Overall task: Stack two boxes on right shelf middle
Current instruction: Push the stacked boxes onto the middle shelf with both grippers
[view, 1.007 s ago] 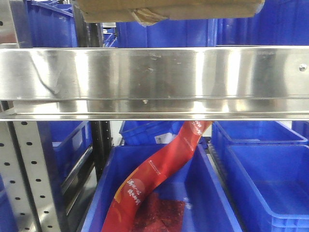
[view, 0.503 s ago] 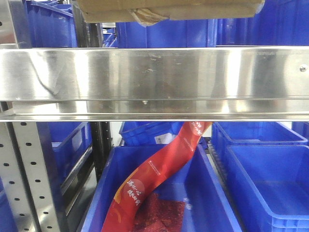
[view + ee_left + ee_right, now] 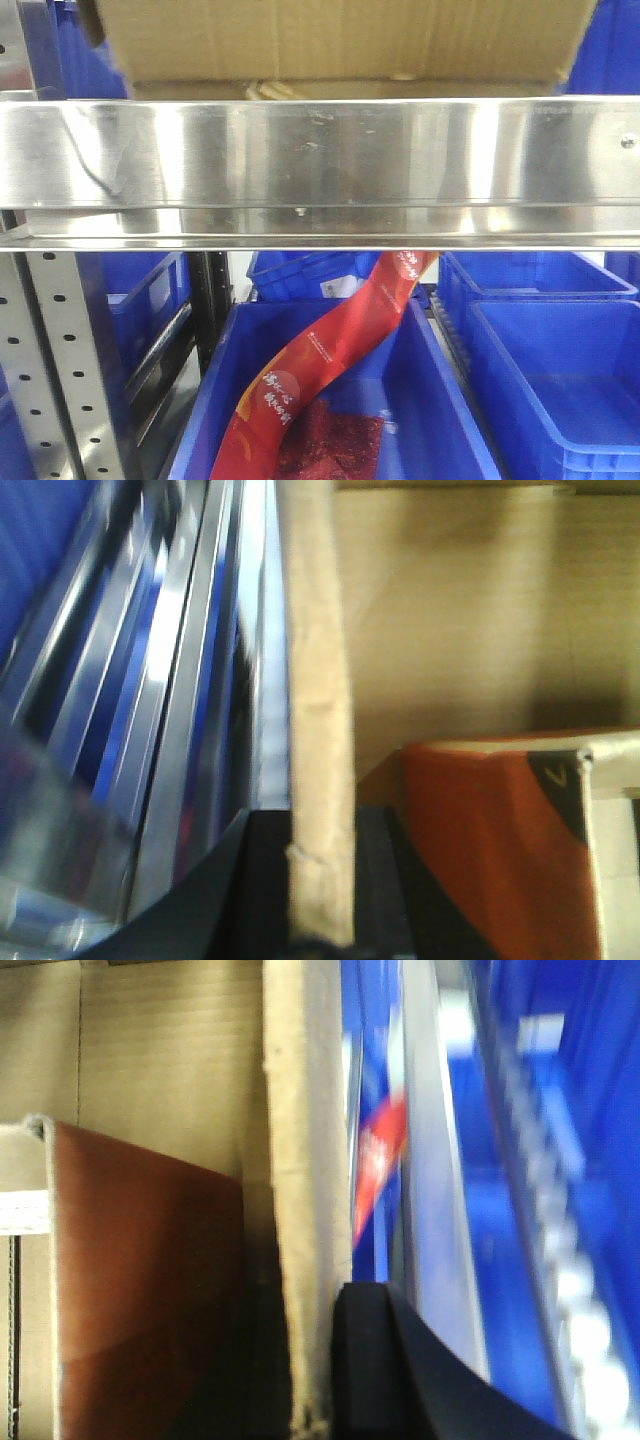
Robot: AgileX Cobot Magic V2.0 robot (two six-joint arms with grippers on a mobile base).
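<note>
A wide plain brown cardboard box [image 3: 340,40] fills the top of the front view, directly above the shelf's shiny steel front rail [image 3: 320,165]. A darker cardboard strip shows under its face; I cannot tell whether it rests on the shelf. My left gripper [image 3: 320,825] is shut on the box's left wall [image 3: 318,680], a black finger on each side. My right gripper [image 3: 310,1300] clamps the right wall [image 3: 305,1110]; its outer finger [image 3: 370,1360] presses the cardboard and the inner one is in shadow. An orange-brown carton [image 3: 490,850] lies inside the box. Only one of the boxes shows.
Under the rail stand blue plastic bins [image 3: 540,380]. A red printed strip [image 3: 330,350] hangs into the middle bin. A perforated grey upright [image 3: 60,370] stands at the lower left. More blue bins sit behind the box at both top corners.
The box has come down: before, only its underside and tape scrap showed at the top edge. Now its broad front face reaches the rail.
</note>
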